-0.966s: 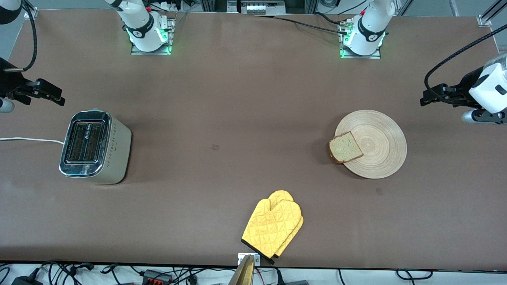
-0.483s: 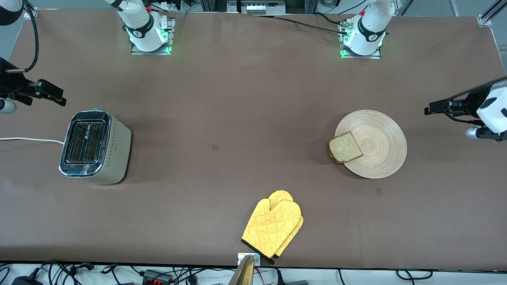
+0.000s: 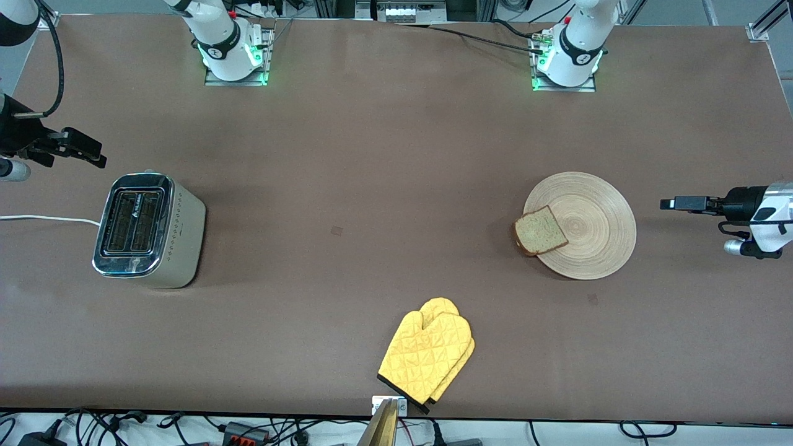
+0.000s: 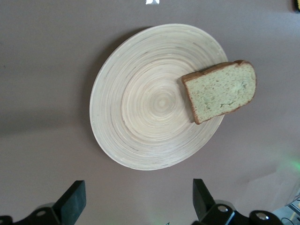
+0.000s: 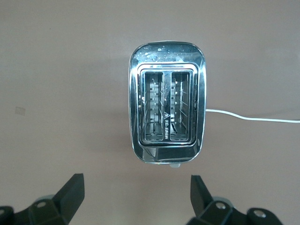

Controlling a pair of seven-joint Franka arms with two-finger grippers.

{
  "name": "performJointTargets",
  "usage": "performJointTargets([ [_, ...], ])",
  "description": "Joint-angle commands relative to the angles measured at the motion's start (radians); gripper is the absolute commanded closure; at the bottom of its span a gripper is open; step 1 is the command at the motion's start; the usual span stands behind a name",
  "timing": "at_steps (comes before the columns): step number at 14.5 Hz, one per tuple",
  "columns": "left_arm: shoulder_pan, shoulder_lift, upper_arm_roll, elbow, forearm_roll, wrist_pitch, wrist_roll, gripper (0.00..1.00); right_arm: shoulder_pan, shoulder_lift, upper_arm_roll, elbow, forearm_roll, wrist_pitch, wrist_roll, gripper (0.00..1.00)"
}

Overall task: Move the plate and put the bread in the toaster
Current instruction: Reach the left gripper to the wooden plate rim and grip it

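- The plate (image 3: 588, 238) lies flat on the counter (image 3: 372, 155), toward the left arm's end.
- The bread (image 3: 540, 230) rests on the plate's rim at about 9 o'clock in the front view, on the side that faces the toaster. Part of it sticks out over the edge (the brown crust hangs past the wood).
- The toaster (image 3: 148, 230) stands upright toward the right arm's end, well apart from the plate. Its two slots face up, and nothing is in them in the right wrist view.
- A white cord (image 3: 46, 218) runs from the toaster toward 9 o'clock in the front view, off the counter's end.
- A yellow mitt (image 3: 427, 356) lies near the counter's front edge, nearer the camera than the plate and the toaster, about midway between the two ends.
- The left tool (image 3: 675, 202) is up in the air over the counter, just past the plate at 3 o'clock in the front view. Its fingers (image 4: 70, 204) are spread wide and hold nothing.
- The right tool (image 3: 83, 148) hangs over the counter near the toaster, at about 11 o'clock from it in the front view. Its fingers (image 5: 70, 193) are spread wide too (nothing between them).
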Motion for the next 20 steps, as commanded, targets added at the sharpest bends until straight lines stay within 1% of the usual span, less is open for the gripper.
performJointTargets([
  [1,0.062,0.038,-0.01,-0.029,-0.051,0.014,0.105,0.0,0.006,-0.004,0.001,-0.003,0.009,0.008,0.01,0.0],
  [4,0.114,0.041,-0.01,-0.119,-0.093,0.103,0.194,0.0,0.003,-0.004,0.001,-0.003,0.009,0.008,0.01,0.0],
  [6,0.137,0.045,-0.01,-0.185,-0.152,0.161,0.194,0.0,0.004,-0.004,0.001,-0.003,0.009,0.008,0.01,0.0],
  [9,0.154,0.05,-0.012,-0.285,-0.16,0.254,0.196,0.0,0.004,-0.002,0.001,-0.002,0.007,0.0,0.01,0.0],
  [10,0.152,0.053,-0.012,-0.298,-0.169,0.266,0.196,0.0,0.006,-0.007,0.001,-0.003,0.009,-0.006,0.013,0.0],
  [12,0.155,0.09,-0.013,-0.296,-0.171,0.272,0.197,0.0,0.003,-0.004,0.001,-0.003,0.009,-0.004,0.015,0.0],
  [15,0.152,0.102,-0.015,-0.293,-0.176,0.304,0.22,0.0,0.004,-0.005,0.001,-0.002,0.009,-0.001,0.015,0.0],
  [17,0.152,0.142,-0.015,-0.293,-0.199,0.335,0.243,0.0,0.004,-0.004,0.001,-0.002,0.009,0.01,0.015,0.0],
  [20,0.152,0.165,-0.015,-0.295,-0.232,0.335,0.25,0.0,0.004,-0.004,0.001,-0.003,0.011,0.02,0.015,0.0],
])
